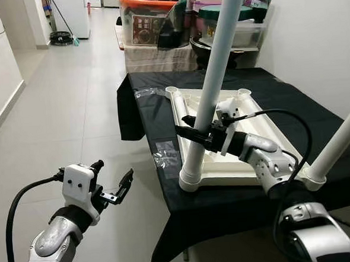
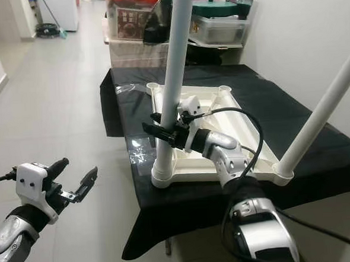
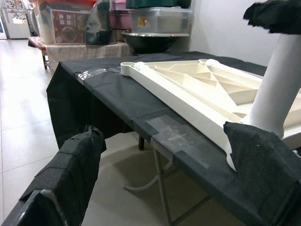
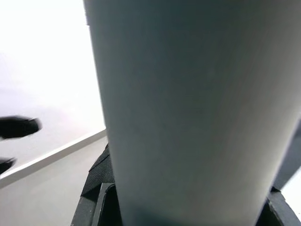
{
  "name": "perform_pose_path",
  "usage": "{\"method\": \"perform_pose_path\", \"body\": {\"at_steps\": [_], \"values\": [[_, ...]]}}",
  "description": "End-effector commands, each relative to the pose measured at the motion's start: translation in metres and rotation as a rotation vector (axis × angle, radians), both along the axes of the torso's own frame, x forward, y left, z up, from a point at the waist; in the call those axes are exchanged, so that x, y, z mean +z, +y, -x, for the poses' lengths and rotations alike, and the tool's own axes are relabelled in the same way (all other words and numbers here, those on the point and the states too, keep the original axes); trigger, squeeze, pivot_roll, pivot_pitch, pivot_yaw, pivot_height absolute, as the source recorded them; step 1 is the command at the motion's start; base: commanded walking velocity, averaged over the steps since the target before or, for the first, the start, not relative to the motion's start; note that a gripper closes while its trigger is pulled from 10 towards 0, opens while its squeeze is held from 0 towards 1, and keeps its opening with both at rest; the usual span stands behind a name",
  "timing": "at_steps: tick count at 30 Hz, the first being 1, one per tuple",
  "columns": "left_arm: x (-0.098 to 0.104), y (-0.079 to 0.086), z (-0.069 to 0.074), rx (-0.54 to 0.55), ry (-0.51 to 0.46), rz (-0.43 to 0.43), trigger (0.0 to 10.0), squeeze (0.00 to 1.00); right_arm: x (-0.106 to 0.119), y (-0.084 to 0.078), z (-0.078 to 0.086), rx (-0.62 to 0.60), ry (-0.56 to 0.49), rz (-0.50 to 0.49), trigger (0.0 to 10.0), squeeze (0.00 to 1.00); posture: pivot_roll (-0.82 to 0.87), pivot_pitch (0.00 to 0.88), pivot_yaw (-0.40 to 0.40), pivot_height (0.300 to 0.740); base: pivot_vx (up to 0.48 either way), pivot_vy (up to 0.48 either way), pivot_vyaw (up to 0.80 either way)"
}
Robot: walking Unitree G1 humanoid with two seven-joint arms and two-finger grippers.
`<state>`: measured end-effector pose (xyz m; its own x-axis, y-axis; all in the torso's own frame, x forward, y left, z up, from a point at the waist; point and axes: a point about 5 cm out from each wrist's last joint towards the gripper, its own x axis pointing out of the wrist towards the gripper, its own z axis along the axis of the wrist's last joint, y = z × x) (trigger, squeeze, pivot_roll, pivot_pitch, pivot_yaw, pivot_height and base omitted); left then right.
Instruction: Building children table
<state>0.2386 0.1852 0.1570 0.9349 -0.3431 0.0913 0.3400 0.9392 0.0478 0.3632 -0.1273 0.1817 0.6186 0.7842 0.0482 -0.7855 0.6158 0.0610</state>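
Right gripper (image 1: 194, 131) clamped around near white leg (image 1: 211, 87), low on the tube. Leg seated in corner socket of upturned tabletop (image 1: 221, 113), on black-draped table (image 1: 292, 100), leaning slightly. Second leg (image 1: 342, 138) fitted at adjacent corner. Left gripper (image 1: 114, 185) open, idle over floor. Risk: sideways pull could cock leg in socket or drag tabletop off edge.

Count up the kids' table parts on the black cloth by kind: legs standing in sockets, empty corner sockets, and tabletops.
Legs standing in sockets: 2, near-left leg, near-right leg
Empty corner sockets: 2, far-left socket, far-right socket
Tabletops, upside down: 1, tabletop
Total: 5
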Motion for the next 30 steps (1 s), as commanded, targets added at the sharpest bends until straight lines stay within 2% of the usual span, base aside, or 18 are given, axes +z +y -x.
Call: {"method": "perform_pose_path", "body": {"at_steps": [1, 4, 6, 7, 8, 9, 10, 12, 14, 15, 16, 17, 20, 25, 27, 30], "values": [[-0.003, -0.003, -0.001, -0.008, 0.009, 0.009, 10.0, 0.0, -0.043, -0.004, 0.008, -0.058, 0.201, 0.067, 0.0, 0.0, 0.14, 0.0, -0.128, 0.74, 0.0, 0.0, 0.0], [-0.003, -0.003, -0.001, -0.007, 0.008, 0.01, 10.0, 0.0, -0.052, -0.003, 0.008, -0.123, 0.252, 0.101, 0.0, 0.0, 0.14, 0.0, -0.128, 0.74, 0.0, 0.0, 0.0], [-0.003, -0.003, -0.001, -0.005, 0.008, 0.009, 10.0, 0.0, -0.062, -0.007, 0.006, -0.253, 0.302, 0.168, 0.0, 0.0, 0.14, 0.0, -0.131, 0.74, 0.0, 0.0, 0.0], [-0.003, -0.003, -0.001, -0.005, 0.008, 0.009, 10.0, 0.0, -0.062, -0.007, 0.006, -0.253, 0.302, 0.168, 0.0, 0.0, 0.14, 0.0, -0.131, 0.74, 0.0, 0.0, 0.0], [-0.003, -0.003, -0.002, -0.002, 0.006, 0.01, 10.0, 0.0, -0.067, -0.012, 0.004, -0.369, 0.324, 0.191, 0.0, 0.0, 0.14, 0.0, -0.134, 0.74, 0.0, 0.0, 0.0], [-0.003, -0.003, -0.002, -0.002, 0.006, 0.01, 10.0, 0.0, -0.067, -0.012, 0.004, -0.369, 0.324, 0.191, 0.0, 0.0, 0.14, 0.0, -0.134, 0.74, 0.0, 0.0, 0.0], [-0.003, -0.004, -0.002, 0.002, 0.003, 0.013, 10.0, 0.0, -0.072, -0.021, 0.002, -0.515, 0.342, 0.203, 0.0, 0.0, 0.14, 0.0, -0.137, 0.74, 0.0, 0.0, 0.0], [-0.003, -0.004, -0.002, 0.002, 0.003, 0.013, 10.0, 0.0, -0.072, -0.021, 0.002, -0.515, 0.342, 0.203, 0.0, 0.0, 0.14, 0.0, -0.137, 0.74, 0.0, 0.0, 0.0], [-0.004, -0.005, -0.002, 0.005, 0.0, 0.015, 10.0, 0.0, -0.075, -0.049, 0.002, -0.85, 0.316, 0.225, 0.0, 0.0, 0.14, 0.0, -0.137, 0.74, 0.0, 0.0, 0.0], [-0.004, -0.006, -0.002, 0.005, 0.0, 0.015, 10.0, 0.0, -0.075, -0.059, 0.004, -0.946, 0.303, 0.219, 0.0, 0.0, 0.13, 0.0, -0.135, 0.74, 0.0, 0.0, 0.0], [-0.004, -0.006, -0.002, 0.005, 0.0, 0.015, 10.0, 0.0, -0.075, -0.059, 0.004, -0.946, 0.303, 0.219, 0.0, 0.0, 0.13, 0.0, -0.135, 0.74, 0.0, 0.0, 0.0], [-0.004, -0.006, -0.002, 0.006, -0.001, 0.015, 10.0, 0.0, -0.073, -0.067, 0.006, -1.028, 0.293, 0.212, 0.0, 0.0, 0.13, 0.0, -0.135, 0.74, 0.0, 0.0, 0.0], [-0.004, -0.006, -0.002, 0.006, -0.001, 0.016, 10.0, 0.0, -0.071, -0.073, 0.008, -1.08, 0.278, 0.204, 0.0, 0.0, 0.13, 0.0, -0.135, 0.74, 0.0, 0.0, 0.0], [-0.004, -0.007, -0.003, 0.006, -0.002, 0.015, 10.0, 0.0, -0.063, -0.088, 0.015, -1.204, 0.192, 0.234, 0.0, 0.0, 0.12, 0.0, -0.126, 0.74, 0.0, 0.0, 0.0], [-0.004, -0.007, -0.004, 0.005, -0.003, 0.017, 10.0, 0.0, -0.065, -0.089, 0.015, -1.209, 0.213, 0.234, 0.0, 0.0, 0.12, 0.0, -0.125, 0.74, 0.0, 0.0, 0.0], [-0.005, -0.007, -0.004, 0.005, 0.0, 0.019, 10.0, 0.0, -0.068, -0.099, 0.013, -1.278, 0.284, 0.17, 0.0, 0.0, 0.12, 0.0, -0.126, 0.74, 0.0, 0.0, 0.0]]}}
